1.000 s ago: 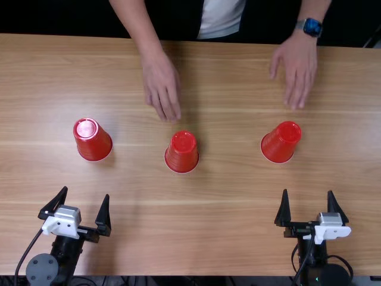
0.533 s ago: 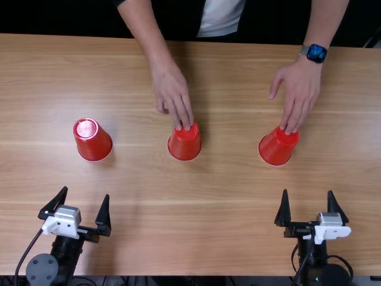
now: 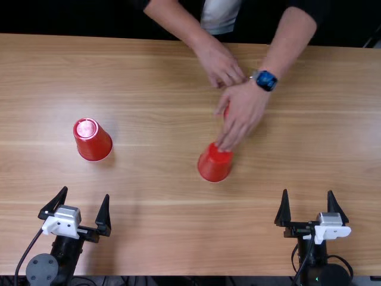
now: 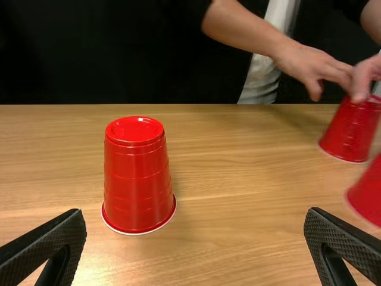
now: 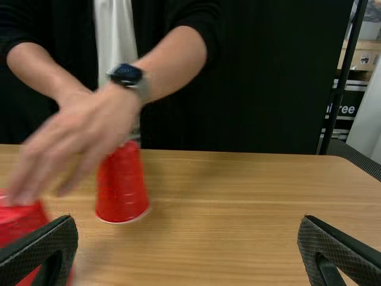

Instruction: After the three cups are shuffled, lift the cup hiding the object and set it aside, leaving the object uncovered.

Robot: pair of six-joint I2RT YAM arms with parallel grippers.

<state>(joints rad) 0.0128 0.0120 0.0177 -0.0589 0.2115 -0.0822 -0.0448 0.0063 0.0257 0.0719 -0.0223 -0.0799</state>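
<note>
Three red cups stand upside down on the wooden table [image 3: 47, 71]. The left cup [image 3: 92, 140] [image 4: 138, 174] stands alone and untouched. A person's hand wearing a watch [image 3: 238, 116] rests its fingers on a second cup [image 3: 215, 162] [image 5: 18, 221] near the middle. The third cup [image 3: 225, 111] [image 5: 122, 185] sits just beyond it, mostly hidden under the crossed hands; the other hand [image 3: 221, 62] is by it. No ball is visible. My left gripper [image 3: 85, 193] and right gripper [image 3: 306, 193] are open at the near edge, well short of the cups.
The person's forearms cross over the far middle of the table. In the left wrist view the two moving cups [image 4: 352, 128] show at one side. A dark backdrop stands behind the table.
The watch hand slid the right cup leftward and nearer to me. The other hand pushed the middle cup rightward and farther away, so the arms now cross. Left cup and both grippers stayed put.
</note>
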